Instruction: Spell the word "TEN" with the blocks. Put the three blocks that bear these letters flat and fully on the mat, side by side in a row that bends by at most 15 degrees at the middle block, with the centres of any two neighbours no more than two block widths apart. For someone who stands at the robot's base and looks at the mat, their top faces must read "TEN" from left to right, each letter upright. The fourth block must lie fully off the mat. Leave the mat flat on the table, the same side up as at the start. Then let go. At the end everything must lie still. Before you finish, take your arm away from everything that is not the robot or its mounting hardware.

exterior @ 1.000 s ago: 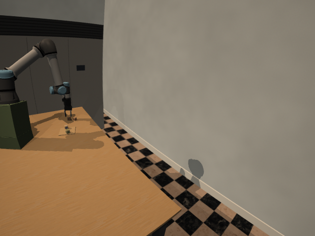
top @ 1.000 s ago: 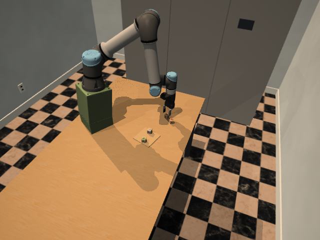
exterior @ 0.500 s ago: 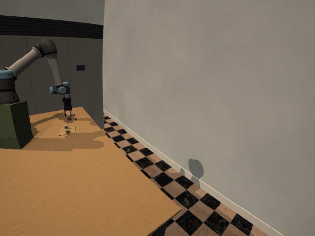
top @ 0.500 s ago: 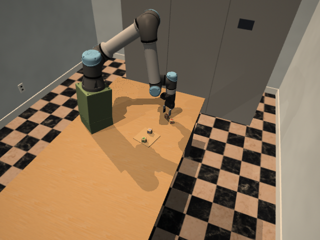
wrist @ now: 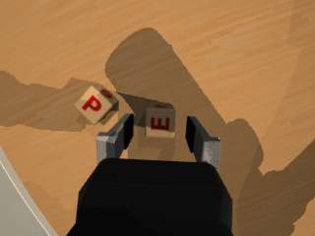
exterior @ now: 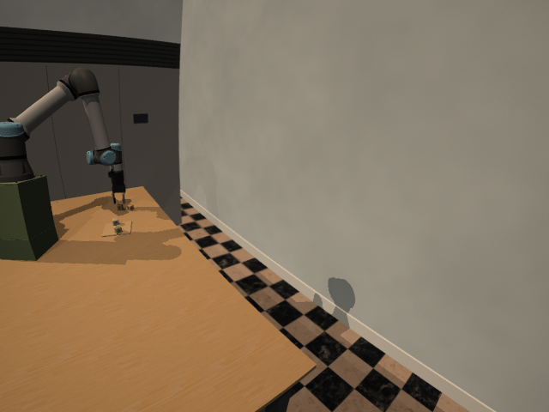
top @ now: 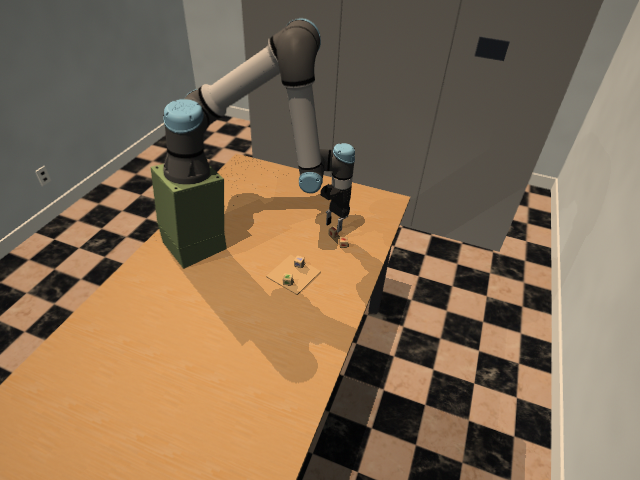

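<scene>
Two small cubes, one marked green (top: 287, 279) (exterior: 117, 229) and one marked blue (top: 298, 261) (exterior: 115, 221), sit on the flat square mat (top: 277, 277) (exterior: 126, 232); the wide-open, empty gripper (top: 334, 222) (exterior: 118, 199) (wrist: 159, 126) hangs above the red-lettered E block (top: 332, 232) (exterior: 120, 206) (wrist: 160, 122) on the grained table (top: 155, 372) (exterior: 133, 319) (wrist: 246, 44).

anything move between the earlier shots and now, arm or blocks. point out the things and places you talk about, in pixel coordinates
Nothing visibly changed. The end effector (top: 333, 226) (exterior: 119, 202) (wrist: 159, 126) is still open over the E block (top: 332, 232) (exterior: 119, 207) (wrist: 159, 122), with nothing taken or let go. The P block (top: 343, 242) (exterior: 129, 207) (wrist: 95, 104), the mat (top: 310, 271) (exterior: 108, 230) and its two blocks stayed put.
</scene>
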`<state>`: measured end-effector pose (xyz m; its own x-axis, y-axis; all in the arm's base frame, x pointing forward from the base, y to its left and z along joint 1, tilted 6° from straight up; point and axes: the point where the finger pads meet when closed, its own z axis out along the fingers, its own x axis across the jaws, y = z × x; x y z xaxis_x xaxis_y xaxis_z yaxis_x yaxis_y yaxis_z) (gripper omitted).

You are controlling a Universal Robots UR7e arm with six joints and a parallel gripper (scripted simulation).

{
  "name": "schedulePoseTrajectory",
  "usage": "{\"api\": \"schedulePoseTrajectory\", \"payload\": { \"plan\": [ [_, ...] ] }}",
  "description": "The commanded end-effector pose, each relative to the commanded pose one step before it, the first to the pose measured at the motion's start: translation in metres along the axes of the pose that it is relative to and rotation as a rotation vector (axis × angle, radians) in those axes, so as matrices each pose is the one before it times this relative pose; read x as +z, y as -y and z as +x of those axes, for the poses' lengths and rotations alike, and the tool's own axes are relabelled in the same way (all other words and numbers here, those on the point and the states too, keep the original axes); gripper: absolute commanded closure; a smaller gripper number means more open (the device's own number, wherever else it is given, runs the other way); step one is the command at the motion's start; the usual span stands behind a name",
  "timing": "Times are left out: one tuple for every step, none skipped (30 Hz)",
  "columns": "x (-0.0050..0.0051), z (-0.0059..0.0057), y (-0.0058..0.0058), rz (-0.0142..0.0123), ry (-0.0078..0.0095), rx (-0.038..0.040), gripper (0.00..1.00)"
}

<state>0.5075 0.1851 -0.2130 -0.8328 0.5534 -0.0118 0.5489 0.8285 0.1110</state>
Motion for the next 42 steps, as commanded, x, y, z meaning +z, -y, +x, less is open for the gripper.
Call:
{"api": "schedulePoseTrajectory", "payload": {
  "plan": [
    [-0.00056,-0.00048,-0.00047,-0.00108,0.00119,-0.00007,0.0],
    [0.0,0.0,0.0,0.0,0.0,0.0,0.0],
    [0.0,0.0,0.0,0.0,0.0,0.0,0.0],
    [0.0,0.0,0.0,0.0,0.0,0.0,0.0],
    [0.0,0.0,0.0,0.0,0.0,0.0,0.0],
    [0.0,0.0,0.0,0.0,0.0,0.0,0.0],
    [0.0,0.0,0.0,0.0,0.0,0.0,0.0],
    [0.0,0.0,0.0,0.0,0.0,0.0,0.0],
    [0.0,0.0,0.0,0.0,0.0,0.0,0.0],
    [0.0,0.0,0.0,0.0,0.0,0.0,0.0],
    [0.0,0.0,0.0,0.0,0.0,0.0,0.0],
    [0.0,0.0,0.0,0.0,0.0,0.0,0.0],
    [0.0,0.0,0.0,0.0,0.0,0.0,0.0],
    [0.0,0.0,0.0,0.0,0.0,0.0,0.0],
    [0.0,0.0,0.0,0.0,0.0,0.0,0.0],
    [0.0,0.0,0.0,0.0,0.0,0.0,0.0],
    [0.0,0.0,0.0,0.0,0.0,0.0,0.0],
    [0.0,0.0,0.0,0.0,0.0,0.0,0.0],
    [0.0,0.0,0.0,0.0,0.0,0.0,0.0],
    [0.0,0.0,0.0,0.0,0.0,0.0,0.0],
    [0.0,0.0,0.0,0.0,0.0,0.0,0.0],
    [0.0,0.0,0.0,0.0,0.0,0.0,0.0],
    [0.0,0.0,0.0,0.0,0.0,0.0,0.0],
    [0.0,0.0,0.0,0.0,0.0,0.0,0.0],
    [0.0,0.0,0.0,0.0,0.0,0.0,0.0],
    [0.0,0.0,0.0,0.0,0.0,0.0,0.0],
    [0.0,0.0,0.0,0.0,0.0,0.0,0.0],
    [0.0,0.0,0.0,0.0,0.0,0.0,0.0],
    [0.0,0.0,0.0,0.0,0.0,0.0,0.0],
    [0.0,0.0,0.0,0.0,0.0,0.0,0.0],
    [0.0,0.0,0.0,0.0,0.0,0.0,0.0],
    [0.00001,0.0,0.0,0.0,0.0,0.0,0.0],
    [0.00009,0.0,0.0,0.0,0.0,0.0,0.0],
    [0.00022,0.0,0.0,0.0,0.0,0.0,0.0],
    [0.00039,0.0,0.0,0.0,0.0,0.0,0.0],
    [0.0006,0.0,0.0,0.0,0.0,0.0,0.0],
    [0.00082,0.0,0.0,0.0,0.0,0.0,0.0],
    [0.00106,0.0,0.0,0.0,0.0,0.0,0.0],
    [0.00129,0.0,0.0,0.0,0.0,0.0,0.0],
    [0.00152,0.0,0.0,0.0,0.0,0.0,0.0],
    [0.00172,0.0,0.0,0.0,0.0,0.0,0.0],
    [0.00191,0.0,0.0,0.0,0.0,0.0,0.0]
  ]
}}
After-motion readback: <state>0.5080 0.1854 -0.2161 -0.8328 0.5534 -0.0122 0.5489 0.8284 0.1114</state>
